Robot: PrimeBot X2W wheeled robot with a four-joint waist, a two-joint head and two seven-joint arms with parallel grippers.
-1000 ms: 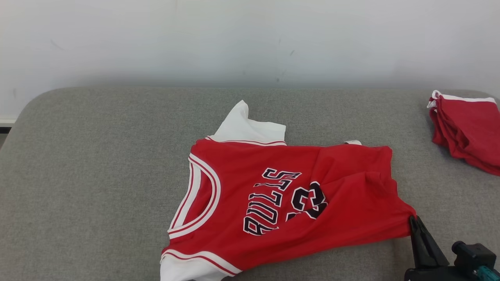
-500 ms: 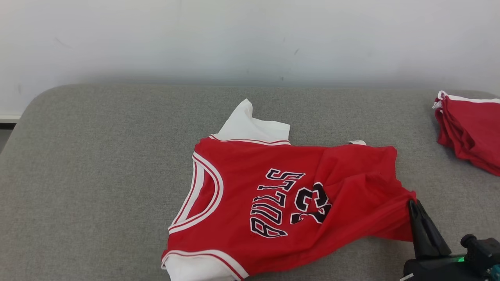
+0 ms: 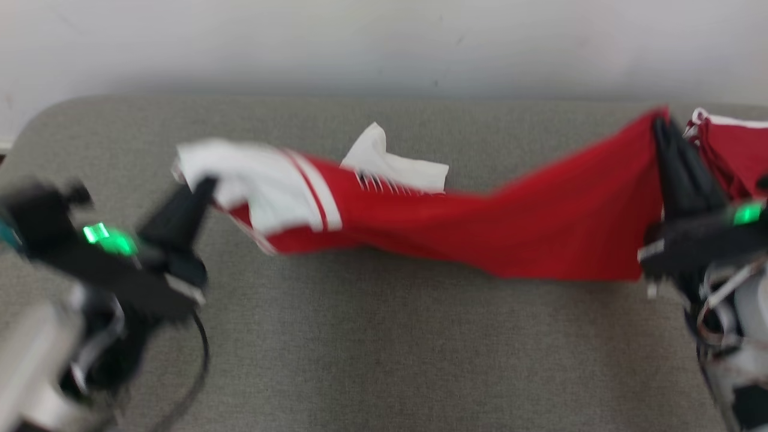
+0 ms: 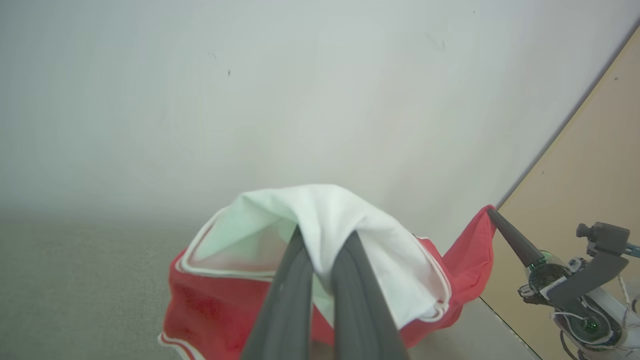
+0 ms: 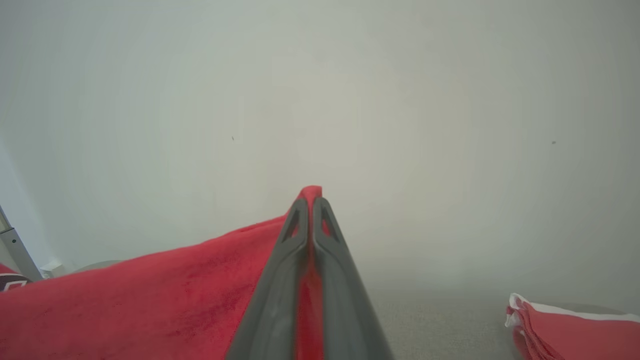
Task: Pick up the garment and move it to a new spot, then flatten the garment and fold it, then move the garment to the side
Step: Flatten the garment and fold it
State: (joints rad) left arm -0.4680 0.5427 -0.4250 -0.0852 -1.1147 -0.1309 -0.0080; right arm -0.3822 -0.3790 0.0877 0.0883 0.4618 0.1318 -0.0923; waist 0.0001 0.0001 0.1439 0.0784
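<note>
The garment (image 3: 480,222), a red jersey with white sleeves and trim, hangs stretched between my two grippers above the grey surface (image 3: 384,348). My left gripper (image 3: 204,183) is shut on its white sleeve end at the left; in the left wrist view the white cloth (image 4: 345,220) drapes over my closed fingers (image 4: 287,300). Over at the right, my right gripper (image 3: 660,123) is shut on the red hem corner, which the right wrist view shows pinched as red cloth (image 5: 150,300) between the fingertips (image 5: 310,200). One white sleeve (image 3: 390,165) sticks up behind the span.
A stack of folded red garments (image 3: 735,150) lies at the far right of the surface, close behind my right gripper, and it appears again in the right wrist view (image 5: 575,330). A pale wall (image 3: 384,42) runs along the back edge.
The jersey lay flat with the right gripper pinching its lower right corner. Now both grippers hold it lifted and stretched sideways, the left arm has come into view, and the head camera has shifted.
</note>
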